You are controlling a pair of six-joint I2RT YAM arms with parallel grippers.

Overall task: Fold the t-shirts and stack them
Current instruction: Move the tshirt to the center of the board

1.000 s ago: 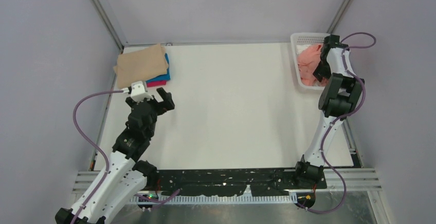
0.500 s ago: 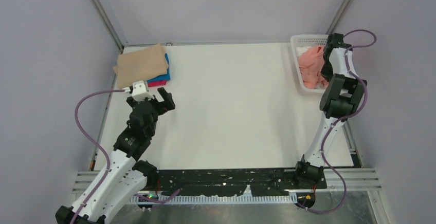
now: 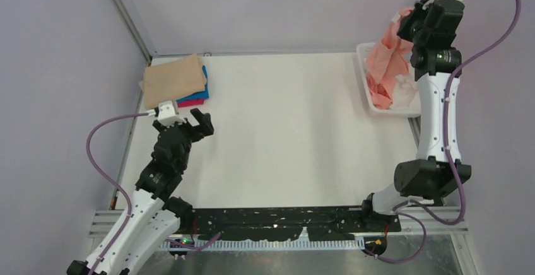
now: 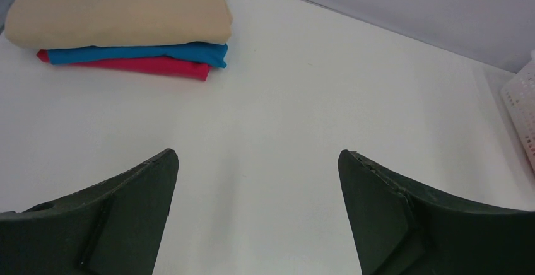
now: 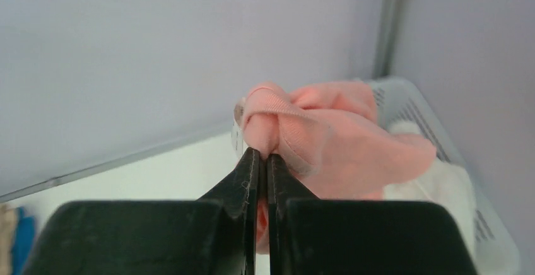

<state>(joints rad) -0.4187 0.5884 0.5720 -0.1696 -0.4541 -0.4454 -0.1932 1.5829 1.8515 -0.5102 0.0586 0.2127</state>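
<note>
Three folded shirts sat stacked at the far left corner of the bench [image 3: 284, 136]: the tan t-shirt [image 4: 120, 7] on the blue t-shirt [image 4: 139, 53] on the magenta t-shirt [image 4: 139, 67]. We saw the right claw [image 5: 260, 156] pinched tight on the salmon-pink t-shirt [image 5: 340, 142], high above the white basket [image 3: 377, 43] at the far right corner. The left claw [image 4: 257, 161] hung wide near the stack, holding nothing.

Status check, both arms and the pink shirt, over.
Right gripper shut on pink shirt, held high over basket. Left gripper open, empty, near folded stack. Shirt's lower end hangs into basket.
</note>
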